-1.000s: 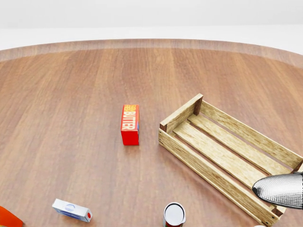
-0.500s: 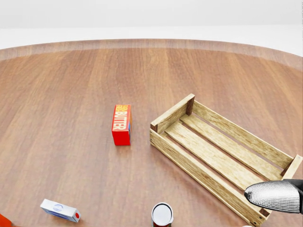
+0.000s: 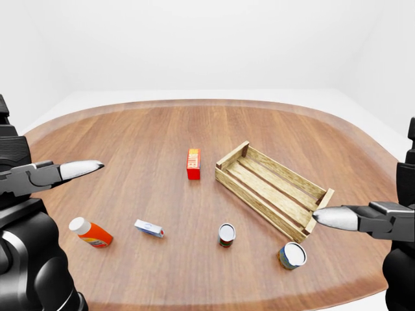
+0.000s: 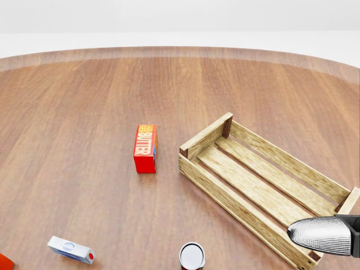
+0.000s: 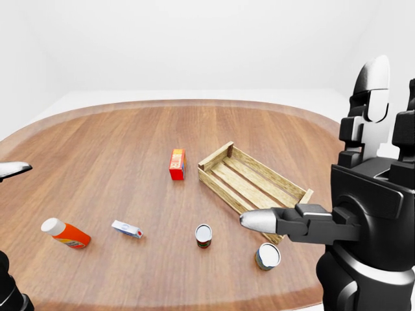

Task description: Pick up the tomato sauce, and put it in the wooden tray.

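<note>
The tomato sauce [image 3: 226, 234] is a small upright can with a red label and a pale lid; it also shows at the bottom edge of the head view [image 4: 192, 257]. Up and to its right lies the wooden tray [image 3: 270, 188], a slatted crate with nothing in it. My left hand [image 3: 72, 172] hovers at the left edge of the left-eye view, fingers stretched out, open, far from the can. My right hand [image 3: 336, 218] floats by the tray's lower right corner, also open and holding nothing. Its silver fingertip [image 4: 319, 234] overlaps the tray's corner in the head view.
A red butter box [image 4: 145, 148] stands left of the tray. A small white and blue carton [image 3: 148, 227] and an orange bottle [image 3: 91, 232] lie left of the can. A second can [image 3: 292, 254] stands upright at the lower right, near the round table's edge [image 3: 214, 299].
The head view shifted, so the butter box and tray slid left in the picture, then settled. My right fingertip has drifted slightly left and down.
</note>
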You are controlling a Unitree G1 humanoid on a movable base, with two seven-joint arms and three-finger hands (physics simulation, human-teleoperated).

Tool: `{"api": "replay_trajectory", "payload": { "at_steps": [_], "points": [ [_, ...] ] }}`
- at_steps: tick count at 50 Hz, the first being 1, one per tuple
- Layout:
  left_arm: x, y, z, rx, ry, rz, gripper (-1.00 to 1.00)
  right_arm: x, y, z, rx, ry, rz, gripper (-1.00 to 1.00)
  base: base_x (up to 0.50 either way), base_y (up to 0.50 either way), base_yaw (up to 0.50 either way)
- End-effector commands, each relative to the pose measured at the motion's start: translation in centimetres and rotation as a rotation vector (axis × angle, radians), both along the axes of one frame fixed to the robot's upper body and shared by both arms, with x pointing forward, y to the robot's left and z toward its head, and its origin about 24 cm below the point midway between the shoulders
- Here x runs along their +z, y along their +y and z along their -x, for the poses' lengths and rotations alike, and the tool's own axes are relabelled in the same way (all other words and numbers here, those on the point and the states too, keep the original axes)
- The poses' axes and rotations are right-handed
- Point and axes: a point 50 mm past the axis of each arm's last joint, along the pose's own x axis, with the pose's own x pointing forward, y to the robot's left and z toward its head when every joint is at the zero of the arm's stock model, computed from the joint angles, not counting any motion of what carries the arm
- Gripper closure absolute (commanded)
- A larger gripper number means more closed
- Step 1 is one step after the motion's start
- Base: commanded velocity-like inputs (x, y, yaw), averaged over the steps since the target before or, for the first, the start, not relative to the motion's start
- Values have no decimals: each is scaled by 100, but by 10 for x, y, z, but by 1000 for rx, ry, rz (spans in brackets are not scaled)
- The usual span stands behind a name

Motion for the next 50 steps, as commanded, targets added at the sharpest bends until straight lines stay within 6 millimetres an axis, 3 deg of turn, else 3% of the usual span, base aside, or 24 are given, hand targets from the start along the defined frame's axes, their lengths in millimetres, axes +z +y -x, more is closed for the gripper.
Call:
{"api": "replay_trajectory", "payload": {
  "at_steps": [1,4,9,15,18,25,33,42,50],
  "points": [
    [-1,0,-1,1,5,-1,-100,-3,-2,1,-39,6,25,-100,0,0,0],
    [1,0,1,0,-4,-2,-100,-2,5,-1,7,14,80,-100,0,-8,0],
    [0,1,0,1,3,0,-100,-2,-6,2,-49,-6,-34,-100,1,-30,0],
    [0,0,-1,0,3,-1,-100,7,-2,1,-19,-58,1,-100,0,0,0],
    [0,0,0,0,-2,-1,-100,6,5,-1,-15,-44,68,-100,50,1,0],
    [2,1,1,0,-9,3,-100,2,-1,1,-79,-34,46,-100,50,1,0],
    [1,1,2,-1,-7,2,-100,1,0,1,-70,-33,56,-100,0,0,0],
    [1,3,1,6,-3,9,-100,2,20,-5,-163,-40,352,-100,27,12,0],
    [1,2,1,4,-4,5,-100,-6,24,-14,-340,133,540,-100,50,16,0]
  ]
}}
